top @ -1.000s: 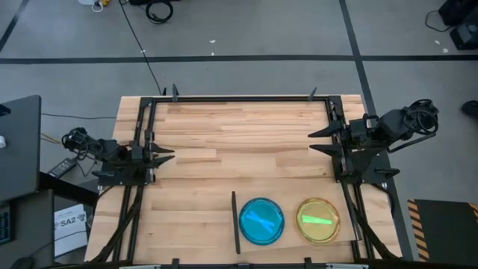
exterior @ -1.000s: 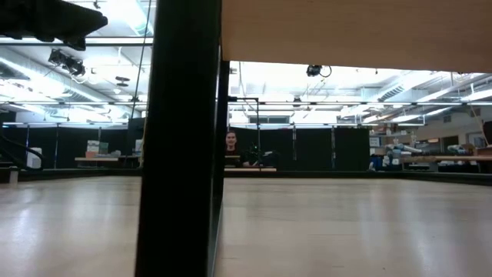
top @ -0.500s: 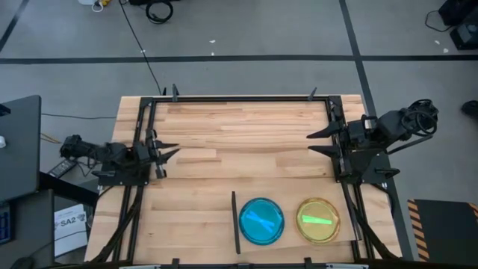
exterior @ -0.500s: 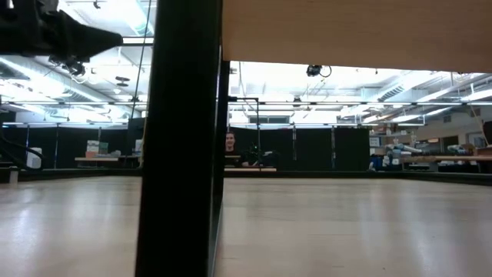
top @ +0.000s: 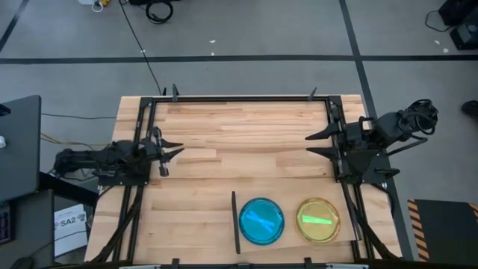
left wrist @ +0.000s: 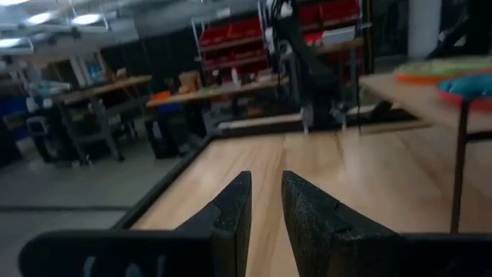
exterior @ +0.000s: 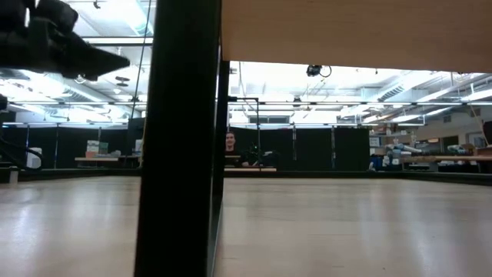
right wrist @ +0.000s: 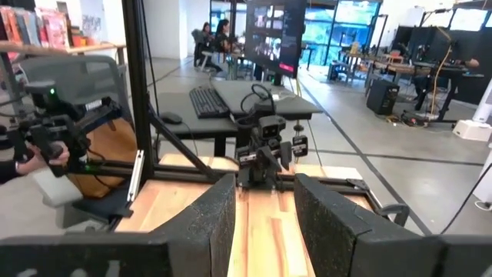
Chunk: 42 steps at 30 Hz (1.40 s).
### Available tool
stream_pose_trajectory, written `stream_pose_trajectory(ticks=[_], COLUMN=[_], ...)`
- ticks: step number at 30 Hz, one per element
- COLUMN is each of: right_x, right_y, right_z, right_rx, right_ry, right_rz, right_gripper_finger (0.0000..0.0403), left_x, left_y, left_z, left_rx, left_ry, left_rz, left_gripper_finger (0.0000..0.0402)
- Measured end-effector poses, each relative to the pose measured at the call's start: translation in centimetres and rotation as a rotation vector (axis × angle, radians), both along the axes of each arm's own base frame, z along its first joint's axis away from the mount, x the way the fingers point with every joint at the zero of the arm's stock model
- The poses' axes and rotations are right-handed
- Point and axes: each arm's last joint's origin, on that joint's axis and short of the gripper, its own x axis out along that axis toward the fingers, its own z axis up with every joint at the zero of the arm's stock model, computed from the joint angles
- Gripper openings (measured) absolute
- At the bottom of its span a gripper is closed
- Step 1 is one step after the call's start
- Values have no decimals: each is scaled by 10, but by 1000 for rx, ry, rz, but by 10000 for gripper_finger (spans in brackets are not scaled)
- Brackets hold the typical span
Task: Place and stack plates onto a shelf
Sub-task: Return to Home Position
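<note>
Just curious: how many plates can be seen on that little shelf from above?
2: a blue plate beside the black strip of the shelf, and a yellow plate at its other end. More may lie hidden beneath each.

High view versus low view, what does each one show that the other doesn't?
Only the high view shows the blue-topped stack of plates and the yellow-topped stack, plus the right gripper, open at the table's right side. Only the low view shows a person in the room behind. Both show the shelf and the left gripper, open.
</note>
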Motion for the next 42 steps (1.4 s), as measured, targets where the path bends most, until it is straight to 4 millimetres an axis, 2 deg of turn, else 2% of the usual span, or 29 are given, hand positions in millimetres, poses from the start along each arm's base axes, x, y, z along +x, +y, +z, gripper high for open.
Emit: stream_pose_trajectory(ticks=[5,17,23,29,36,42], right_x=[0,0,0,0,0,1], right_y=[0,0,0,0,1,2], right_z=[-4,-5,-5,-6,-13,-38], right_rx=[-13,-13,-13,-21,-40,-23], right_ry=[42,43,43,53,98,132], right_rz=[0,0,0,0,33,38], right_gripper_finger=[140,140,140,140,140,140], left_x=[0,0,1,4,5,5], left_y=[3,1,1,0,0,0], left_z=[-7,-12,-13,-15,-17,-17], left_rx=[-46,-59,-73,-37,-20,-23], left_ry=[55,111,109,29,14,15], left_rz=[26,-49,-64,-114,-112,-112], left_gripper_finger=[79,79,79,79,79,79])
